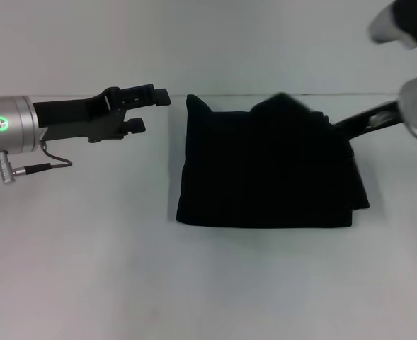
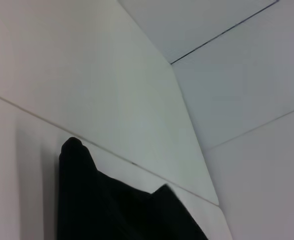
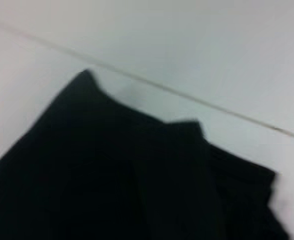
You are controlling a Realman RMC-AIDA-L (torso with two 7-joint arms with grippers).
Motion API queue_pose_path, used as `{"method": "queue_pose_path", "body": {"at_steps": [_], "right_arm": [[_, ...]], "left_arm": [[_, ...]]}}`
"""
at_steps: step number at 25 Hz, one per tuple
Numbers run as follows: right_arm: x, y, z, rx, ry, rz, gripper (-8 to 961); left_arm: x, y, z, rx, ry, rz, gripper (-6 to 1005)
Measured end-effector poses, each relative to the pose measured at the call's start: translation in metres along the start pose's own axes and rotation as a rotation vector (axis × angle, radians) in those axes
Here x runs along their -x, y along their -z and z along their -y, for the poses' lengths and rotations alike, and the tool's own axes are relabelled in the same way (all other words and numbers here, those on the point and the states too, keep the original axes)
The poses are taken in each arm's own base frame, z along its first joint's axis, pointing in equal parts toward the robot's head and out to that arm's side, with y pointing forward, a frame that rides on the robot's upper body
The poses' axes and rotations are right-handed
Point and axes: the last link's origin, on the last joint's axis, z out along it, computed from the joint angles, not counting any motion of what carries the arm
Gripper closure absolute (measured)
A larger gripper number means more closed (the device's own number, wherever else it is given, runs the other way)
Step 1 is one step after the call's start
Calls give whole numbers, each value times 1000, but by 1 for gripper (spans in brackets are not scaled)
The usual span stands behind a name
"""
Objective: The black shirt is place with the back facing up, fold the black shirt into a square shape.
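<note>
Your left pincer [image 1: 153, 110] hovers above the counter [image 1: 88, 269] with its two fingers parted and nothing between them, the tips pointing toward the black shirt [image 1: 268, 166]. A clear strip of counter separates those tips from the cloth; the nearest part of the shirt is its raised far corner, just off the fingertips.

Outward from that pincer, the black shirt lies as a compact, roughly square folded bundle, its near edge straight and its far edge lumpy, with one peak at the corner by the pincer and a second hump further along. The left wrist view [image 2: 112, 210] and the right wrist view [image 3: 127, 175] show the same two peaks against the pale counter.

Beyond the shirt, on the side away from the left pincer, your right arm [image 1: 367, 120] reaches to the bundle's far corner. I cannot tell how the right pincer stands; the cloth hides it.
</note>
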Motion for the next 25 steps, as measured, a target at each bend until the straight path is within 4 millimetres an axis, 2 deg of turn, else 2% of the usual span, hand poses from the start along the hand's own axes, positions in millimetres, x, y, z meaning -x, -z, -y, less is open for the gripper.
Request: {"method": "queue_pose_path", "body": {"at_steps": [5, 12, 16, 23, 25], "right_arm": [[-8, 7, 15, -47, -57, 32, 944], [-15, -16, 16, -110, -58, 10, 943], [-17, -24, 19, -150, -75, -2, 908], [-15, -22, 24, -158, -113, 0, 848], [-14, -19, 30, -180, -157, 2, 810]], "left_arm": [[-1, 0, -1, 4, -6, -9, 67], [-4, -2, -5, 16, -12, -16, 67], [-5, -1, -4, 23, -5, -27, 67], [-6, -1, -4, 20, -4, -33, 66], [-7, -1, -4, 21, -2, -35, 66]]}}
